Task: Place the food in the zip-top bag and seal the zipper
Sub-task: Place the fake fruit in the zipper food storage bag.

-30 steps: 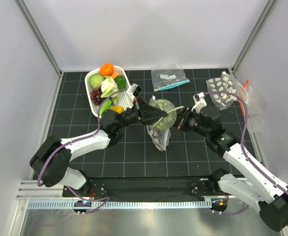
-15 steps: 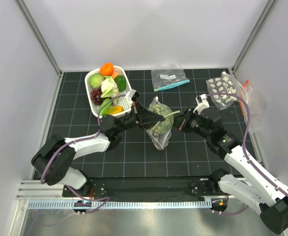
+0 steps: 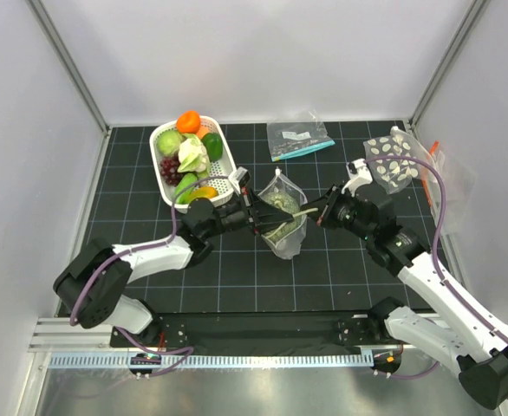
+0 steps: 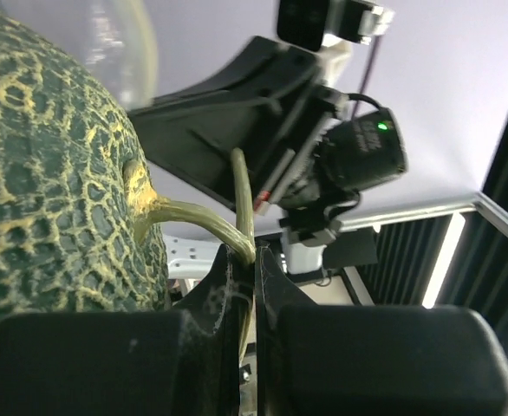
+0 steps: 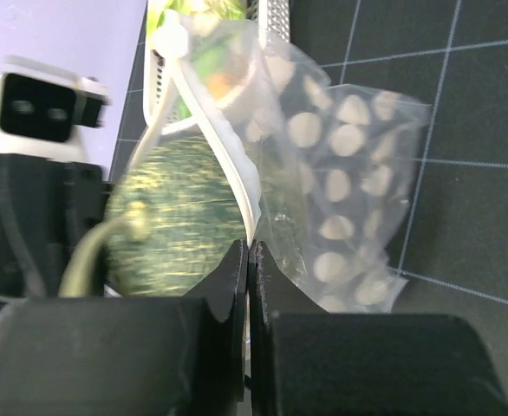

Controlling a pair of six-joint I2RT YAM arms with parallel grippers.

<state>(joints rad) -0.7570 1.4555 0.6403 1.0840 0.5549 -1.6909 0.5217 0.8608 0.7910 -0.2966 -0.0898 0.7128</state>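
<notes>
The zip-top bag point(image 3: 287, 241) stands near the middle of the black worktop point(image 3: 237, 286), with its mouth open at the top. The dark green melon point(image 3: 277, 224) sits in that open mouth, between the two sides of the zipper point(image 5: 209, 130). How deep it is in the bag you cannot tell. The bag's see-through wall with white ovals hangs down beside the melon.

The white basket point(image 3: 229, 179) is just behind and to the left of the bag. In it you have an orange fruit point(image 3: 188, 121), a white cauliflower point(image 3: 192, 154), dark grapes point(image 3: 169, 166) and some green pieces and a yellow one.

At the back lies a smaller clear bag with a teal strip point(image 3: 299, 139). Far right lies another dotted bag point(image 3: 391, 163) with an orange-red strip.

Your left arm is held high over the worktop and reaches from the near left to the bag. Your left hand point(image 4: 254, 260) is pressed together on the melon's thin bent stem point(image 4: 198, 218) and pinches it.

Your right arm reaches in from the near right, with its elbow bent. Your right hand point(image 5: 247, 256) is pressed together on the white zipper strip at the bag's rim and pinches it. The two hands face each other across the bag, one on each side.
</notes>
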